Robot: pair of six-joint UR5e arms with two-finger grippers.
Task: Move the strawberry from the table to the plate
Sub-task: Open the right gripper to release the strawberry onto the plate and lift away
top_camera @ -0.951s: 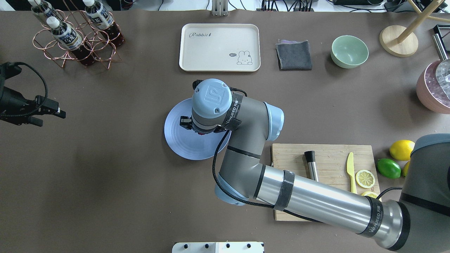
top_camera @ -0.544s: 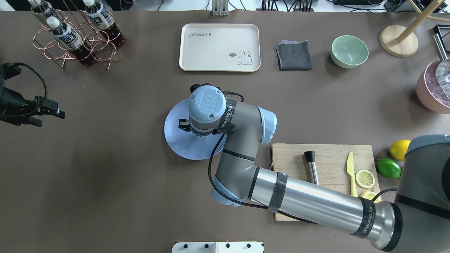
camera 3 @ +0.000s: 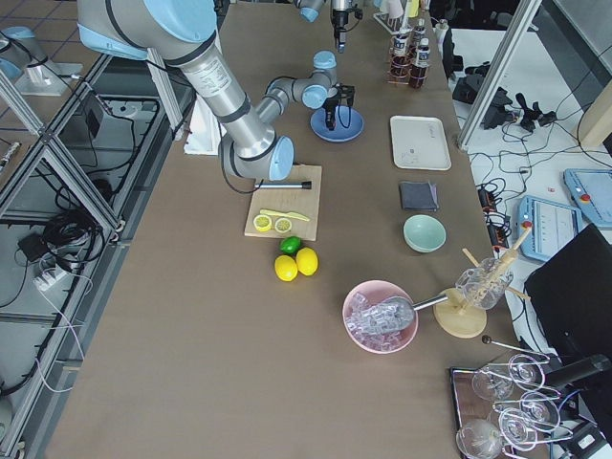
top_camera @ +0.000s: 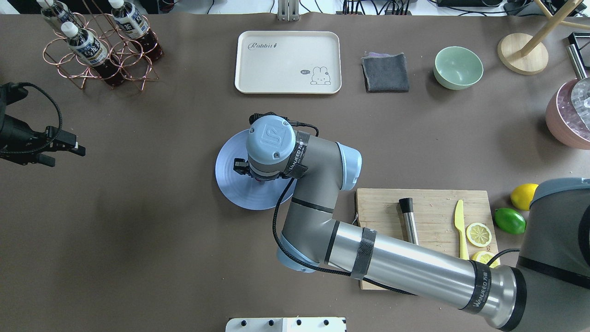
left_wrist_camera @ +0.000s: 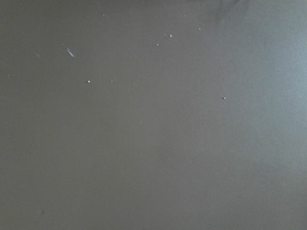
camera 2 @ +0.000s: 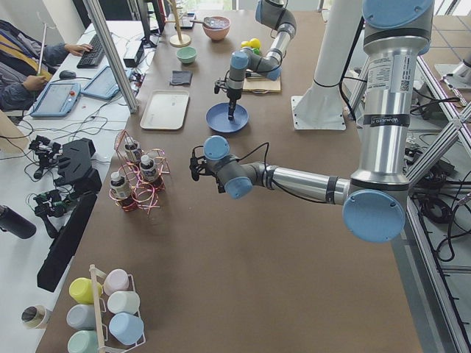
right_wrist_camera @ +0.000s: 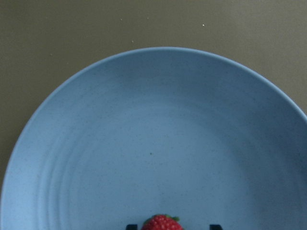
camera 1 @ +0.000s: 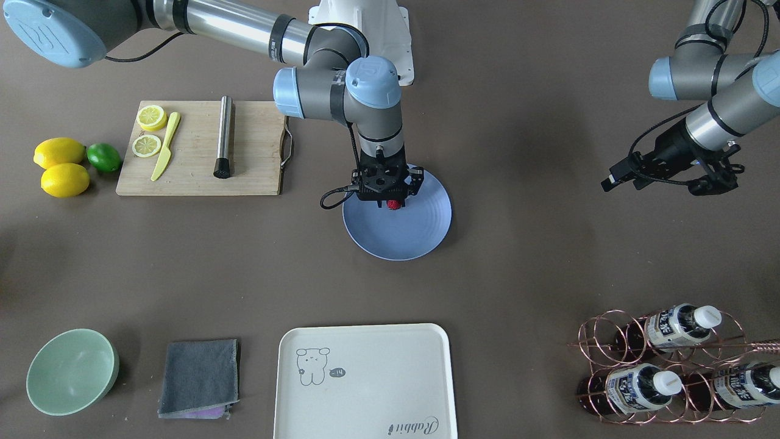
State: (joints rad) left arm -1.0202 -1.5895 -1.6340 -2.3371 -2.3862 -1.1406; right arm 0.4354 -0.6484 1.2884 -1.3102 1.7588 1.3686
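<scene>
The strawberry (camera 1: 395, 205) is small and red and lies on the near-robot part of the round blue plate (camera 1: 408, 235). In the right wrist view the strawberry (right_wrist_camera: 162, 223) sits at the bottom edge on the plate (right_wrist_camera: 153, 139), between two dark fingertips (right_wrist_camera: 132, 226), with a clear gap on its right side. My right gripper (camera 1: 390, 198) points straight down over it and stands open. From overhead the wrist hides most of the strawberry (top_camera: 261, 180). My left gripper (top_camera: 79, 149) hovers far off at the table's left side; its jaws are wide open.
A wooden cutting board (top_camera: 428, 203) with a muddler, yellow knife and lemon slices lies right of the plate. Lemons and a lime (top_camera: 509, 220) sit beyond it. A cream tray (top_camera: 288, 62), grey cloth, green bowl (top_camera: 458, 67) and bottle rack (top_camera: 99, 46) line the far side.
My right wrist has lowered slightly over the plate and is still moving. The left arm has stayed put.
</scene>
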